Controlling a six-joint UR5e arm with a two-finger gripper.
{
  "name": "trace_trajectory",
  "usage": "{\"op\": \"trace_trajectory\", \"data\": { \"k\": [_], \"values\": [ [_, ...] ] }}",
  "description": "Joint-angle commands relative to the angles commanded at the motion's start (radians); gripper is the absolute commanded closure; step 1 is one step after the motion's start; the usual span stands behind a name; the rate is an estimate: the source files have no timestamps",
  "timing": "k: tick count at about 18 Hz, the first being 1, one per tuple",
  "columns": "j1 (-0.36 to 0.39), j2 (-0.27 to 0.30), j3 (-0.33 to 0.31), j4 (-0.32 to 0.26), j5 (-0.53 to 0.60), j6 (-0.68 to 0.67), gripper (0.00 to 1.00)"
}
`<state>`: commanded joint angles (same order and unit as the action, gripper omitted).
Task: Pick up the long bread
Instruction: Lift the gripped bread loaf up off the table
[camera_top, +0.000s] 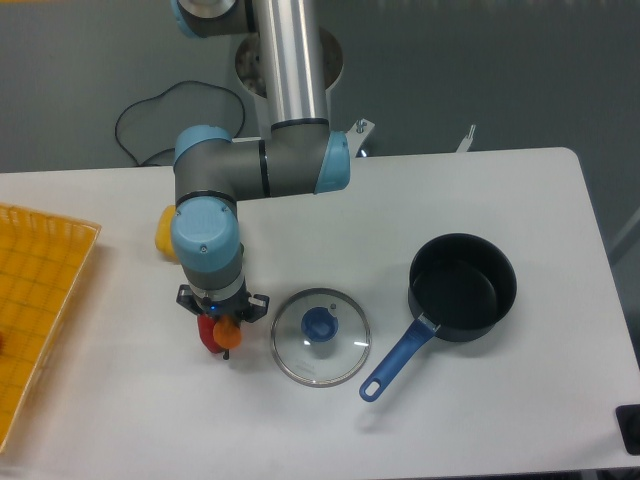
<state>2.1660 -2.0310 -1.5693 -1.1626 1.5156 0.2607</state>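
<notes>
The long bread (229, 335) shows only as a small orange tip right under my pincer (222, 330), near the middle of the white table (480, 190). I cannot tell if my pincer is wide or closed. At the left edge sits an orange basket (40, 300). A yellow pepper (165, 232) peeks out behind my arm, and something red (209, 336) touches the bread. Right of me lie a glass lid (321, 336) and a dark pot (462, 287), with bare table between.

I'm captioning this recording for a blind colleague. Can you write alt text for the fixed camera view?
A grey-and-blue robot arm reaches down over a white table, its hand largely hidden above small orange and red items. To the right lie a glass lid and a dark saucepan; a yellow basket sits left.
</notes>
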Motion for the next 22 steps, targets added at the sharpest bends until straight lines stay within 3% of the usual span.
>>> {"op": "trace_trajectory", "data": {
  "k": [4,16,22],
  "values": [
    [0.003,0.012,0.008,-0.018,0.002,0.032,0.64],
    [0.066,0.107,0.04,-0.218,0.002,0.225,0.64],
    [0.097,0.153,0.045,-0.232,0.003,0.336,0.64]
  ]
}}
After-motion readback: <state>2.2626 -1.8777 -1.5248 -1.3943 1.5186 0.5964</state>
